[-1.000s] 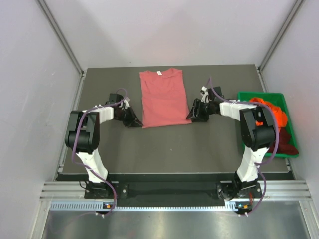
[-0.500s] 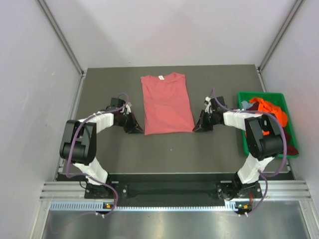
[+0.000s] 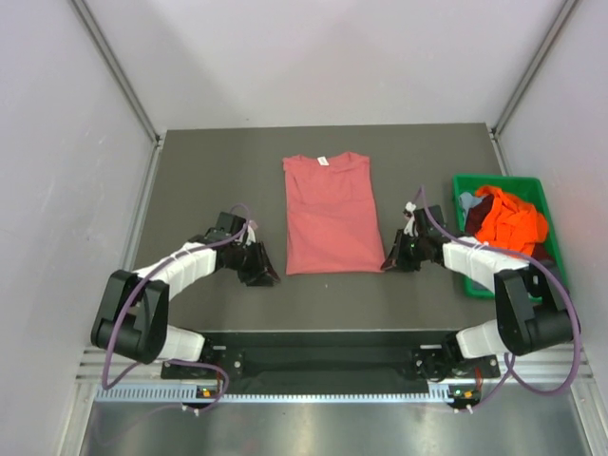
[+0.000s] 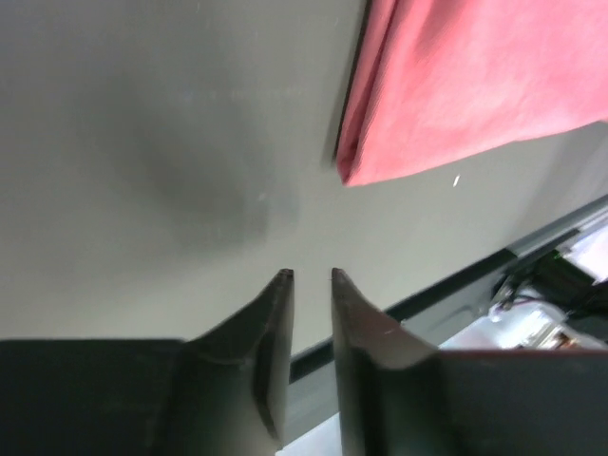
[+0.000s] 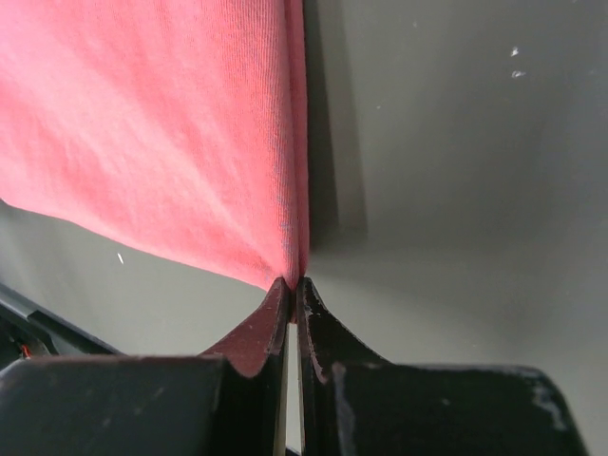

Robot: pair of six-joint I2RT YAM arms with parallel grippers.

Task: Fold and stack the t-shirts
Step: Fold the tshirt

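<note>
The salmon-pink t-shirt [image 3: 330, 214] lies flat in the middle of the table, sleeves folded in, collar at the far end. My right gripper [image 3: 389, 265] sits at its near right corner, shut on the hem; in the right wrist view the pink cloth [image 5: 171, 123] runs into the closed fingertips of that gripper [image 5: 293, 283]. My left gripper [image 3: 270, 277] rests just left of the near left corner. The left wrist view shows the left gripper [image 4: 310, 275] with a narrow gap, nothing in it, and the shirt's corner [image 4: 446, 95] lying apart from it.
A green bin [image 3: 475, 285] stands at the table's right edge with an orange shirt [image 3: 510, 220], a maroon one [image 3: 543, 255] and a bluish one [image 3: 467, 200] heaped inside. The table's near edge [image 3: 332, 331] runs just below both grippers.
Both grippers came toward the near edge and dragged the pink shirt nearer and to the right. The right gripper closed on its corner. The left gripper has just opened slightly and let go of its corner.
</note>
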